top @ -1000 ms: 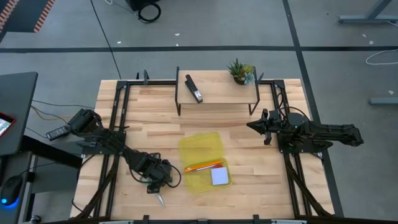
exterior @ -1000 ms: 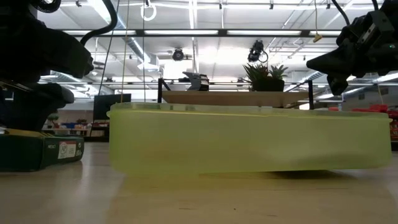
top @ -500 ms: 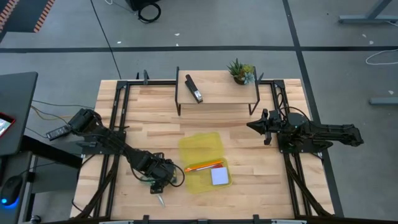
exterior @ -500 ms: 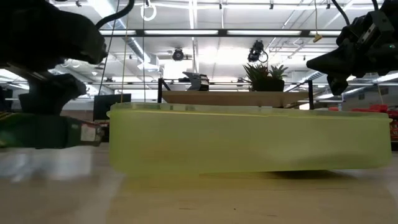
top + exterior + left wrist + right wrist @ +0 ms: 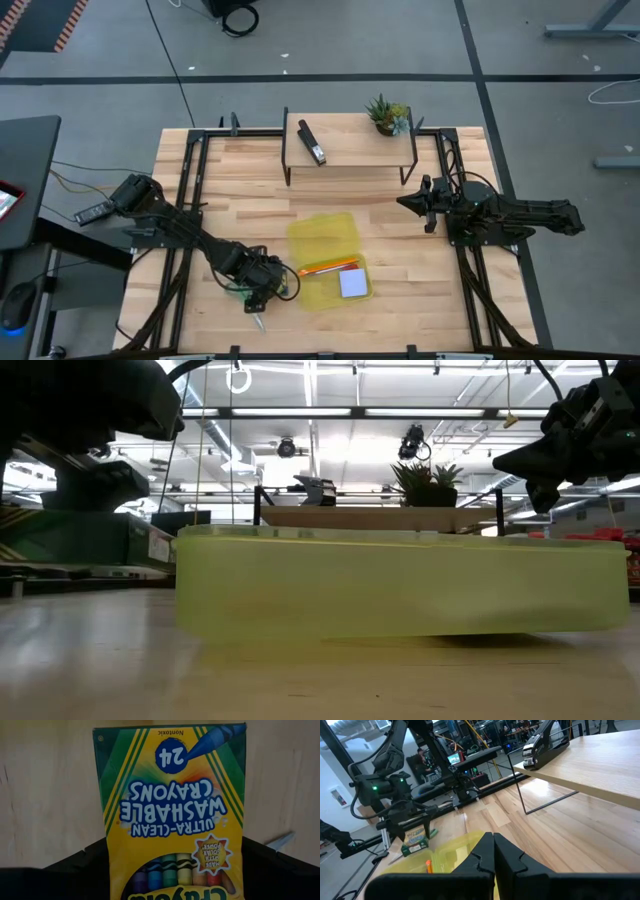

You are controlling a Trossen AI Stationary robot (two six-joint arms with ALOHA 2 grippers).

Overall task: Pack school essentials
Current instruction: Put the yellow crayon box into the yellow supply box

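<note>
My left gripper (image 5: 260,287) hangs over the table's near left part, shut on the yellow-green crayon box (image 5: 172,810), which also shows in the low view (image 5: 90,540). Right of it lies the open yellow-green case (image 5: 325,260), holding orange pencils (image 5: 328,267) and the pale square notepad (image 5: 354,284). Scissors (image 5: 258,321) lie flat on the table by the near edge. My right gripper (image 5: 405,203) waits shut, held level above the table's right side. My left gripper pinches the crayon box's two narrow long sides (image 5: 112,870) between its fingers (image 5: 80,867), at the end with the crayon window. The fingers come steeply from above. The box hangs below them, printed face toward the wrist camera, lifted clear of the table.
A low wooden shelf (image 5: 350,150) stands at the table's far edge, carrying a black stapler (image 5: 313,143) and a small potted plant (image 5: 387,115). Bare wood lies between the case and the shelf. Black frame rails run along both sides of the table.
My left gripper has risen with the crayon box and edged toward the case. The box, which rested on the table a second ago, now hangs clear above it. The scissors have stayed where they were.
</note>
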